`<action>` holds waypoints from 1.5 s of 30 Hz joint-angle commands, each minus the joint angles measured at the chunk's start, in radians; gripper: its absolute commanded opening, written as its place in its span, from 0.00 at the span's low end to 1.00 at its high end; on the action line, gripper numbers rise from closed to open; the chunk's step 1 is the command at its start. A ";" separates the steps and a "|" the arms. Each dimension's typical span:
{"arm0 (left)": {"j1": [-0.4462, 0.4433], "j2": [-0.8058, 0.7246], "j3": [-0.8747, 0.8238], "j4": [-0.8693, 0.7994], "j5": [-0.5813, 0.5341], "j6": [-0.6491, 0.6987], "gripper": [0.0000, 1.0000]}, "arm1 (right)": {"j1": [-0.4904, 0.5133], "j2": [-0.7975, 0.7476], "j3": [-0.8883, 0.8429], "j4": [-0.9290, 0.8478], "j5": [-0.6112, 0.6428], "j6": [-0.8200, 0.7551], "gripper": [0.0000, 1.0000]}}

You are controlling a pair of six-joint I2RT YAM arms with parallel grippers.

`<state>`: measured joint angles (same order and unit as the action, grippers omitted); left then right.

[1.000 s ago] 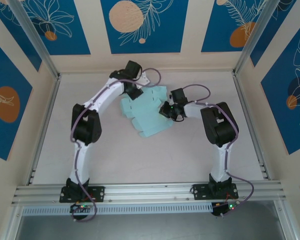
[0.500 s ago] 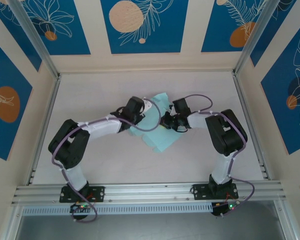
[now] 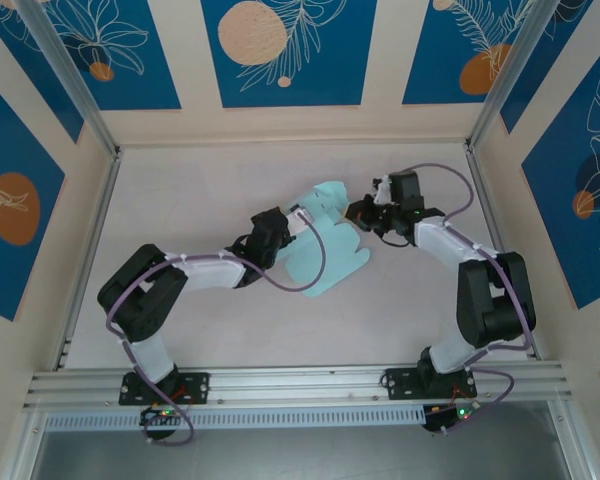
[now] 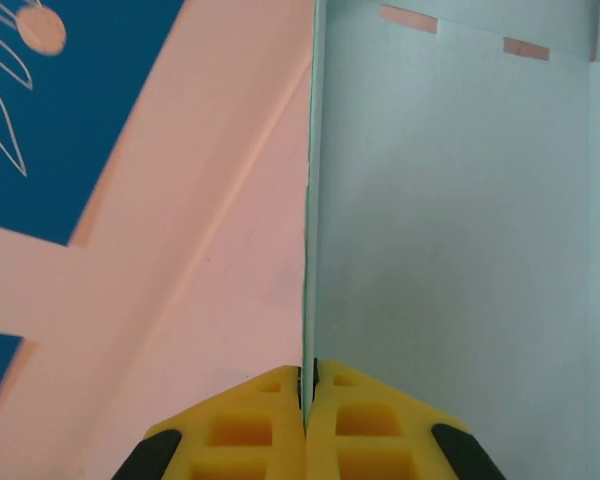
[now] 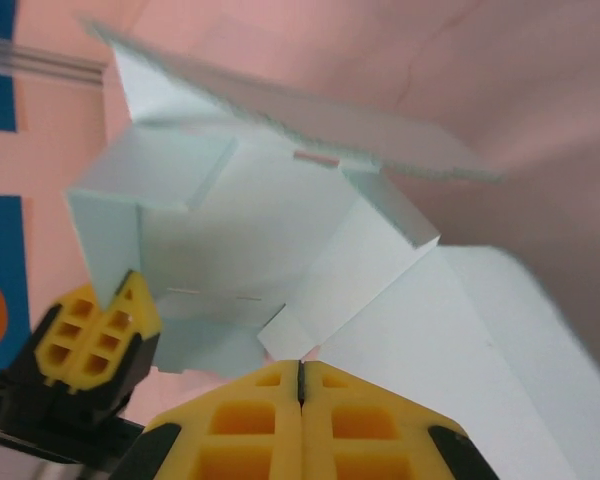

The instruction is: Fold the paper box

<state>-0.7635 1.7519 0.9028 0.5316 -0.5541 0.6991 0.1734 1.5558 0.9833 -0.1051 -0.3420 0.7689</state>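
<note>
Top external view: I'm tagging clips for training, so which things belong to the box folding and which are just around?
Job:
paper box
left tool, shut on its edge
right tool, shut

Just around:
table
blue patterned wall panels
aluminium rail in front

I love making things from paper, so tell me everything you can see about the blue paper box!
The box is thin, matte, pale-blue card. It is not yet box-shaped: a die-cut sheet, partly folded, with creased panels, small slots, rounded tabs and flaps standing up. It sits near the middle of the table, partly raised and tilted, not flat. The left gripper pinches one edge, and the right gripper is shut near the opposite side, with no card between its fingers.
</note>
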 commanded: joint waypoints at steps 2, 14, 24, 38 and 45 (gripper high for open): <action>-0.009 0.007 0.045 0.080 -0.009 0.204 0.04 | -0.118 -0.017 0.037 -0.038 -0.107 -0.034 0.09; -0.045 0.108 0.063 0.162 -0.030 0.392 0.04 | -0.189 0.290 0.275 -0.144 -0.210 -0.091 0.16; -0.045 0.112 0.068 0.173 -0.029 0.387 0.04 | -0.133 0.523 0.512 -0.414 -0.097 -0.246 0.15; -0.060 0.138 0.031 0.226 -0.025 0.451 0.04 | -0.038 0.394 0.303 -0.345 -0.091 -0.259 0.15; -0.085 0.166 0.008 0.240 -0.018 0.484 0.03 | -0.017 0.383 0.312 -0.373 -0.024 -0.279 0.15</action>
<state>-0.8204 1.8885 0.9337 0.7338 -0.5724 1.1450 0.1463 1.9686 1.2934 -0.4572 -0.3916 0.5179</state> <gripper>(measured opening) 0.046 0.153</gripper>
